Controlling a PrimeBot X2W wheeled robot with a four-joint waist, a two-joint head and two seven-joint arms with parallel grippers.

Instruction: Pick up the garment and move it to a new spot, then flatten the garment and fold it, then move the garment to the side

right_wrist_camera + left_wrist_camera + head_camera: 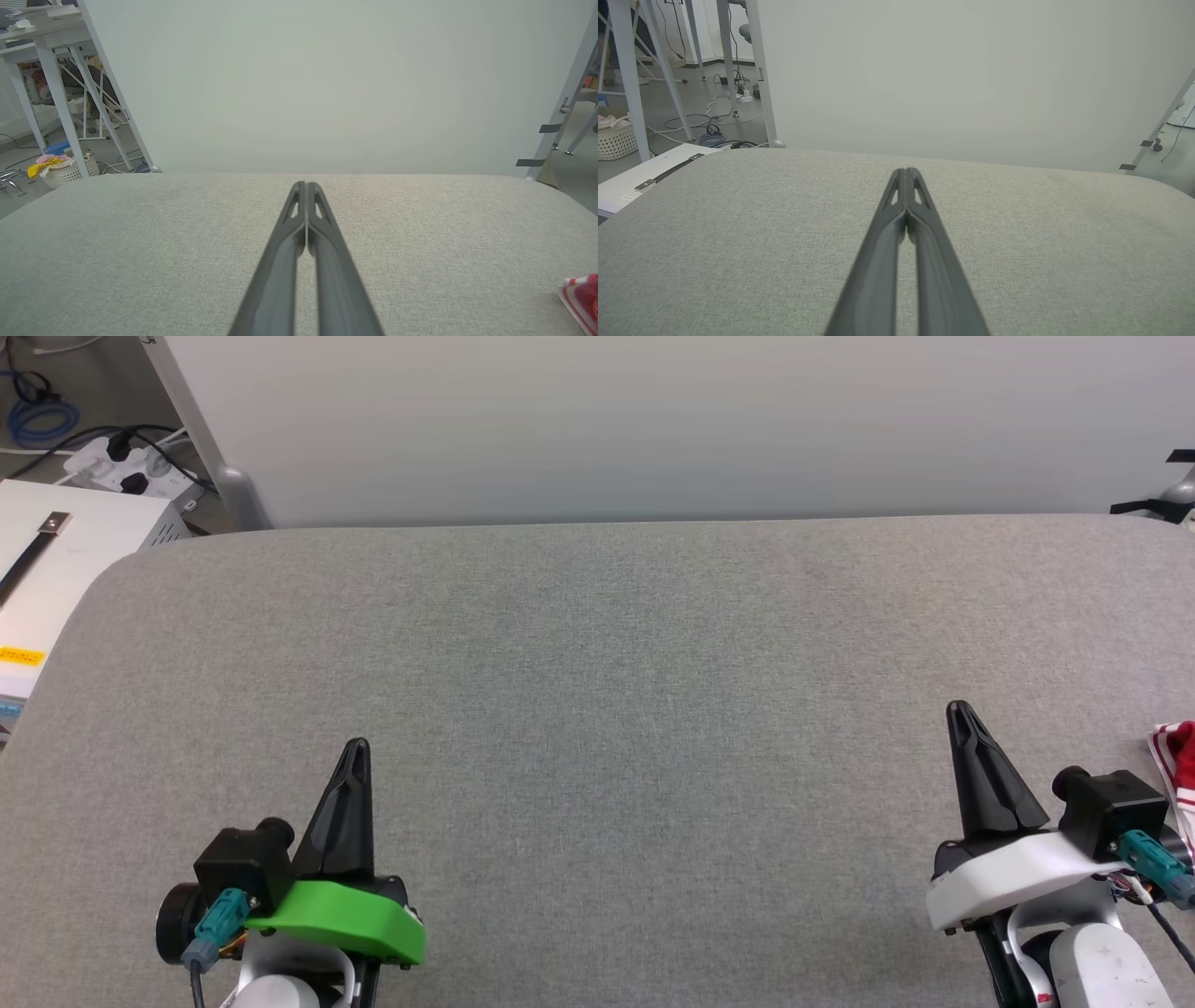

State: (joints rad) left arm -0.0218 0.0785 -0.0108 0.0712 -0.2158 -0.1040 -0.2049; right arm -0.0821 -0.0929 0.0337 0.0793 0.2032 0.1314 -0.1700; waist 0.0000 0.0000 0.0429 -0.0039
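A small red and white striped piece of the garment [1178, 758] peeks in at the far right edge of the grey table, just right of my right wrist; the same corner of the garment [581, 298] lies at the lower right of the right wrist view. My left gripper [358, 747] rests shut at the lower left, nothing between its tips, and in its own view the left gripper [906, 171] has both fingers pressed together. My right gripper [959, 709] is shut too and empty, seen likewise as the right gripper [306, 185].
The grey fabric table [597, 644] runs to a pale wall panel [653, 420] behind. A white box [56, 551] and a power strip with cables [131, 467] sit past the left edge. A laundry basket [65, 170] stands on the floor.
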